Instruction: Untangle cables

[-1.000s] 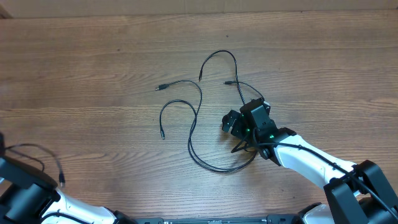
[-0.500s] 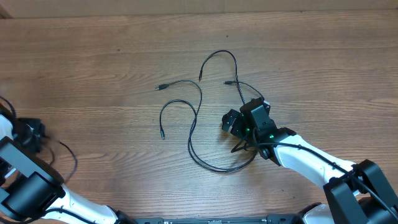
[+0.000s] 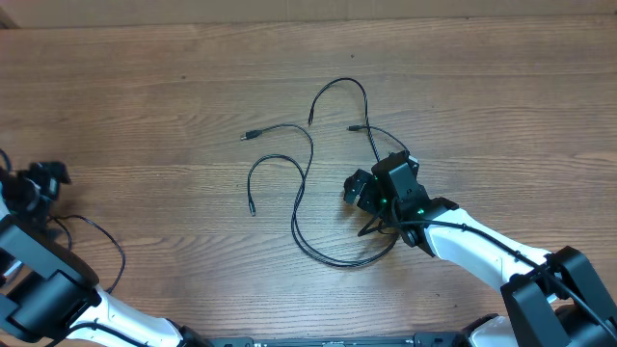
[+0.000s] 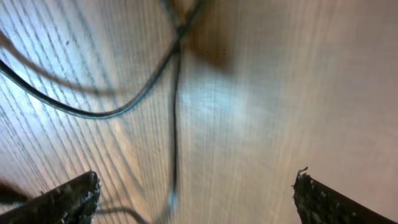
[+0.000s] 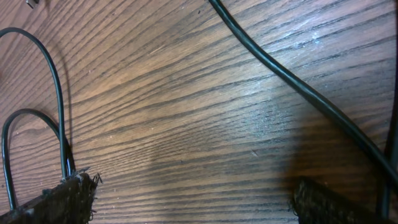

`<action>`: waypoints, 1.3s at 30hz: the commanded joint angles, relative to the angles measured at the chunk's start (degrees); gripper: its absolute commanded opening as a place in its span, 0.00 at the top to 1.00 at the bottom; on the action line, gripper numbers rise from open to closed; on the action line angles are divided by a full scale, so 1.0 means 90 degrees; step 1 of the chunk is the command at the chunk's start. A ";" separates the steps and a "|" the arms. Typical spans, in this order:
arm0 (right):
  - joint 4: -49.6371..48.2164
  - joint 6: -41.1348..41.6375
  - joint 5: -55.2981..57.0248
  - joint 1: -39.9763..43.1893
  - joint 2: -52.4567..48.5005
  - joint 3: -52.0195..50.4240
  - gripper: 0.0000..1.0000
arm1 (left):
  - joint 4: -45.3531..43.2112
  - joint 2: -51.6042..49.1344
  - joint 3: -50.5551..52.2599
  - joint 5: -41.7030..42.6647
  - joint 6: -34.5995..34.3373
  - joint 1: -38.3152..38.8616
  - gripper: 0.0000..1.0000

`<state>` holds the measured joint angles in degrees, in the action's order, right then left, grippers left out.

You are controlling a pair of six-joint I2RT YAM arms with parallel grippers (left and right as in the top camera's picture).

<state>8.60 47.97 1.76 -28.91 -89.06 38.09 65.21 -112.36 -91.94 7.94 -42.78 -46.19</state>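
Several thin black cables lie loosely crossed in the middle of the table, with small plug ends pointing outward. My right gripper sits low at the tangle's right side, open and holding nothing. In the right wrist view bare wood lies between the fingers, with one cable beyond and thin loops at the left. My left gripper is at the far left edge, open. In the left wrist view a separate thin cable runs across the wood between the spread fingers, ungripped.
A thin black cord loops on the table beside the left arm's base. The right arm reaches in from the lower right corner. A pale strip runs along the table's far edge.
My left gripper has opened and moved up into view at the far left edge. The cord loop beside it has shifted. The right arm and the central cables have not moved.
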 commanded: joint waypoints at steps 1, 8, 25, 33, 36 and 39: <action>-0.0034 -0.0005 0.0080 0.0022 -0.0056 -0.0041 0.00 | 0.0534 0.0092 -0.1081 0.0437 0.0425 0.0100 0.00; -0.0114 0.0000 0.0005 0.0024 -0.0053 -0.0039 0.00 | 0.1717 0.0522 -0.2390 0.1654 0.1515 0.0845 0.00; 0.1977 -0.0721 -0.0204 0.0053 0.2866 0.0823 0.00 | 0.2004 0.1037 -0.2327 -0.0032 0.1608 0.4991 0.01; 0.3638 -0.0714 -0.0051 0.0053 0.5117 0.0823 0.00 | 0.1953 0.1032 -0.2324 -0.0097 0.1608 0.6654 0.00; 0.4347 -0.0612 0.0197 0.0053 0.5816 0.0823 0.00 | 0.1921 0.1032 -0.2324 -0.0095 0.1603 0.7206 0.00; 0.5314 0.0107 0.0534 0.0053 0.6390 0.0823 0.00 | 0.1868 0.0996 -0.2310 -0.0102 0.1481 0.7820 0.01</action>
<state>52.16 43.51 2.57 -28.86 -35.05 44.91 82.52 -103.90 -112.53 7.99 -28.32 20.12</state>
